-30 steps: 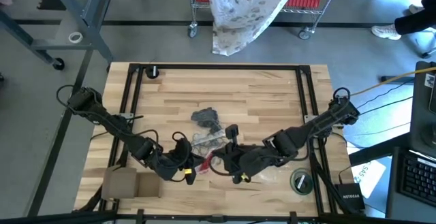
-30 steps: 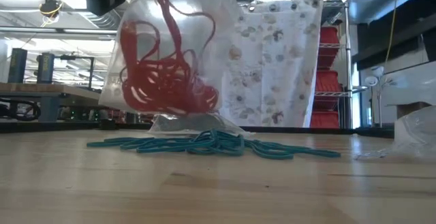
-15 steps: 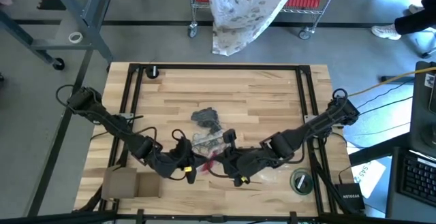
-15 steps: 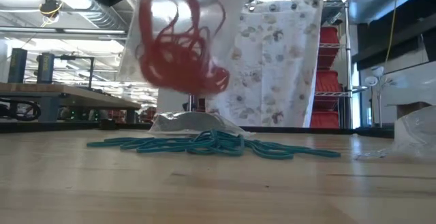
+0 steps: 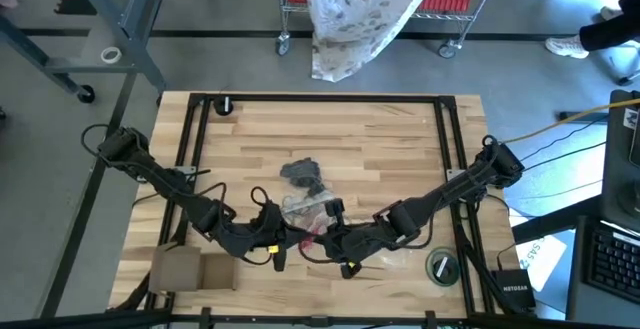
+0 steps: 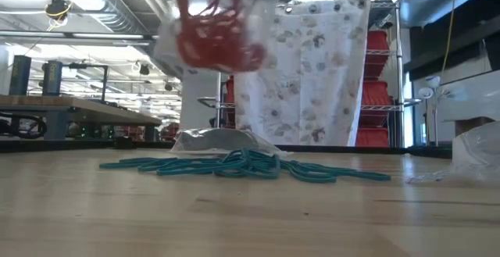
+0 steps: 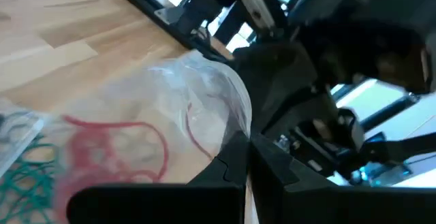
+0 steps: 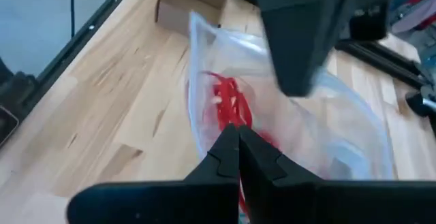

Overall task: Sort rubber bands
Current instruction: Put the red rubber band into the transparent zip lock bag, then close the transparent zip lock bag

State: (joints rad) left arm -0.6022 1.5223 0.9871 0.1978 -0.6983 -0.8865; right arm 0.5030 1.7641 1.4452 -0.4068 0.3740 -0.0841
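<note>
A clear plastic bag (image 6: 205, 30) with red rubber bands (image 8: 228, 100) hangs in the air between my two grippers, above the table's near middle. My left gripper (image 7: 246, 157) is shut on it and my right gripper (image 8: 238, 148) on the red bands at its mouth; in the high view they meet at the red bunch (image 5: 308, 231). Loose teal rubber bands (image 6: 242, 165) lie in a pile on the table below. Behind them a second clear bag (image 6: 215, 140) lies on the table. A bag of dark grey bands (image 5: 300, 173) lies farther back. My left gripper pinches the clear bag's film at its edge (image 7: 228, 132) between its two shut fingers, reaching nearly level from the table's left. The bag is lifted clear of the table. My right gripper pinches red bands between its shut fingers, slanting down from the table's right. The red bands bunch just beyond the fingertips; one band or several, I cannot tell.
A cardboard box (image 5: 190, 267) sits at the near left corner and a round green roll (image 5: 441, 266) at the near right. Another crumpled clear bag (image 6: 476, 151) lies at the right. A black frame (image 5: 455, 149) runs round the table top.
The bag with the red bands has gone up, its lower end now well clear of the teal pile, and the bands have bunched together. My right gripper has sunk and come nearer the table's near edge, turning as it went. Both grippers stay shut.
</note>
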